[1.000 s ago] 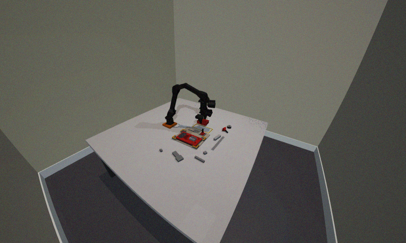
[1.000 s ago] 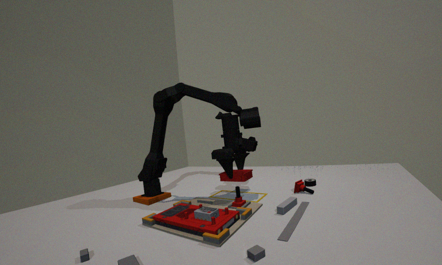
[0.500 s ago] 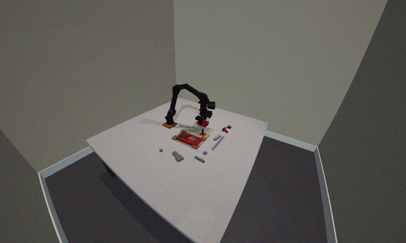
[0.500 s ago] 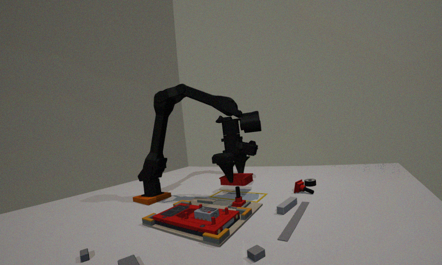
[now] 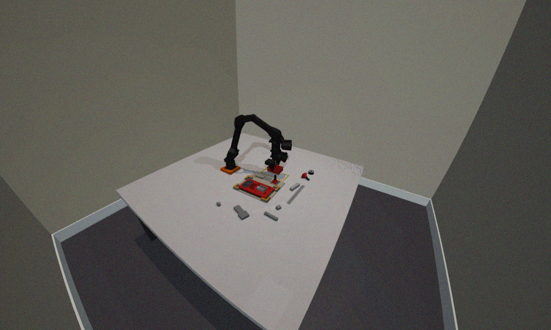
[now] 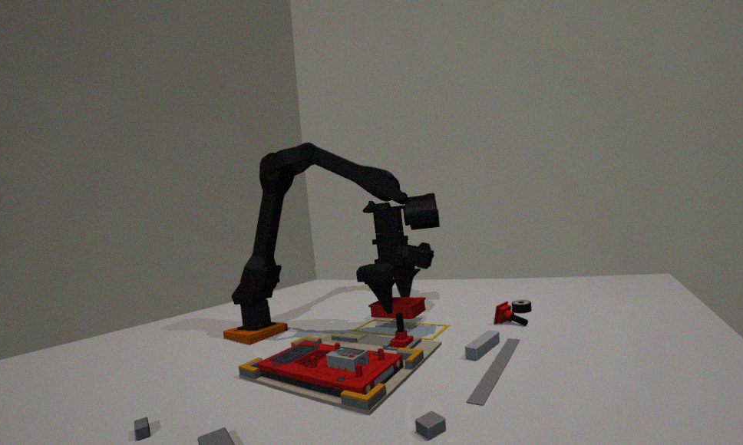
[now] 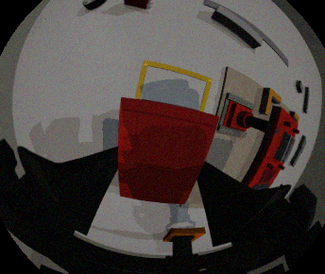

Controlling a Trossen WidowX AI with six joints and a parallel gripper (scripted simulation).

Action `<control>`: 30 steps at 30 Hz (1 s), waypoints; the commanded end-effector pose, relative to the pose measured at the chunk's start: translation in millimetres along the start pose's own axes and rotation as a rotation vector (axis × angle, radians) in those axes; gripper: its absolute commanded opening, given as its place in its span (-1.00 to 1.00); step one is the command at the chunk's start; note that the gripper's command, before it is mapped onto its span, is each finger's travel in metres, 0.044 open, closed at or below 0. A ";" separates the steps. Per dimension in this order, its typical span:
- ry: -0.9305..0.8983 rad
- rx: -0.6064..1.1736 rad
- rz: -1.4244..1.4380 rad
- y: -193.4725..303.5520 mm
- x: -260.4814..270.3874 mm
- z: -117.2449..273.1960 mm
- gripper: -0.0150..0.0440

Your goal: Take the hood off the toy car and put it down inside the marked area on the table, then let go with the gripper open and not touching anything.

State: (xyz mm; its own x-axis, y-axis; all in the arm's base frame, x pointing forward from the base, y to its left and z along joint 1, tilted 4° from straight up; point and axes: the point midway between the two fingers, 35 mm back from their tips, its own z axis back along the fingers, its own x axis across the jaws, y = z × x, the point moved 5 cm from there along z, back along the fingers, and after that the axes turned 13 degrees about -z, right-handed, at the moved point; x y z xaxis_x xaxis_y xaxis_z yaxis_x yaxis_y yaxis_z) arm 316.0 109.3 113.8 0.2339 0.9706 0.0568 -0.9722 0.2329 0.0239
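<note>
The hood (image 5: 276, 168) (image 6: 414, 308) (image 7: 166, 142) is a red, box-like part, held up off the table. My gripper (image 5: 272, 166) (image 6: 396, 304) (image 7: 160, 157) is shut on it, one finger on each side. The marked area (image 6: 440, 331) (image 7: 178, 71) is a yellow outline on the table. The hood hangs low above it, near its rear part in the exterior view, and covers part of the outline in the wrist view. The toy car (image 5: 245, 189) (image 6: 299, 370) (image 7: 269, 158) sits hoodless between orange-topped corner blocks, its grey engine block showing.
A red piece with a black upright peg (image 6: 400, 322) (image 7: 256, 122) stands on the beige board (image 6: 430, 347) (image 7: 235, 77) beside the marked area. Another red piece (image 6: 501, 314), a black wheel (image 6: 521, 305), a grey bar (image 6: 481, 346) and a flat grey strip (image 6: 495, 370) lie to the right.
</note>
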 end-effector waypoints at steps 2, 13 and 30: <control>0.000 0.004 -0.006 1.2 -0.5 -6.0 -0.49; 0.000 0.004 -0.006 2.1 -1.0 -13.4 -0.49; 0.000 0.004 -0.006 2.0 -0.9 -20.5 -0.49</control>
State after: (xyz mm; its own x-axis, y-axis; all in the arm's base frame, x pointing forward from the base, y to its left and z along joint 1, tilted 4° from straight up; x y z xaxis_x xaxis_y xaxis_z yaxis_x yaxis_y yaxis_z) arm 314.0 109.9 95.7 0.2340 0.9706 0.0556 -0.9721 0.2329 0.0258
